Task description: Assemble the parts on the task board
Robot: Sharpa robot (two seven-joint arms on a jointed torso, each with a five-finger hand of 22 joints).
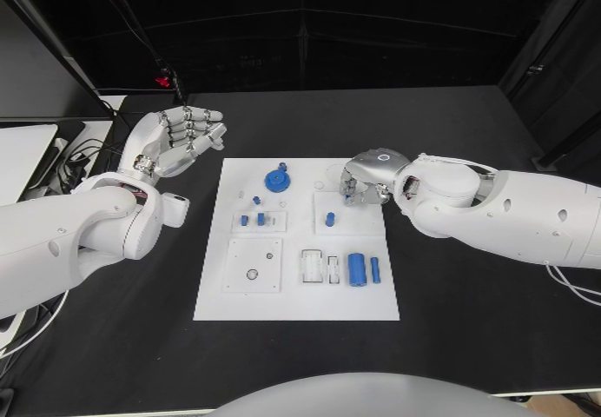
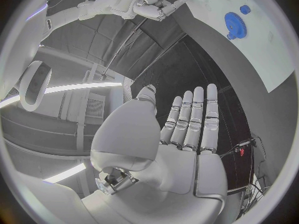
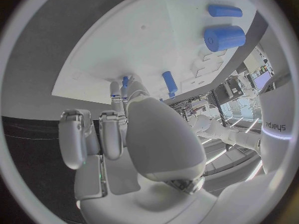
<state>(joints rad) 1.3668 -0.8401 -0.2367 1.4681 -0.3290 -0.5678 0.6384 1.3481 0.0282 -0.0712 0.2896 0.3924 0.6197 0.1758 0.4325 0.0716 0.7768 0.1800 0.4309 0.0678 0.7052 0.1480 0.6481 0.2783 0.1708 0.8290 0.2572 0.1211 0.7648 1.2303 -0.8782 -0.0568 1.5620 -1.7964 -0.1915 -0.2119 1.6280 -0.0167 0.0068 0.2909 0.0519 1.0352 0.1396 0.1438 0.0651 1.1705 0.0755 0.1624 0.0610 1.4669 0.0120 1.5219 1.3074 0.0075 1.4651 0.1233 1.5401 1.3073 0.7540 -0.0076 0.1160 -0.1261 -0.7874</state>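
Observation:
The white task board [image 1: 300,300] lies mid-table. On it are a blue gear [image 1: 278,181], two small blue pegs [image 1: 253,219], one blue peg [image 1: 331,218], a thick blue cylinder [image 1: 357,269] and a thin blue rod [image 1: 374,269]. My right hand [image 1: 363,178] hovers over the board's far right corner, fingers curled down. In the right wrist view its thumb and a fingertip pinch a small blue part [image 3: 125,80] above the board [image 3: 124,45], close to the standing peg [image 3: 168,83]. My left hand [image 1: 181,135] is raised off the board's far left, fingers straight and apart, holding nothing.
White fixture plates sit on the board: one with holes [image 1: 254,265] at the near left, a slotted one [image 1: 320,267] beside the cylinder. A white object [image 1: 25,152] and cables lie at the table's left edge. Bare black table surrounds the board.

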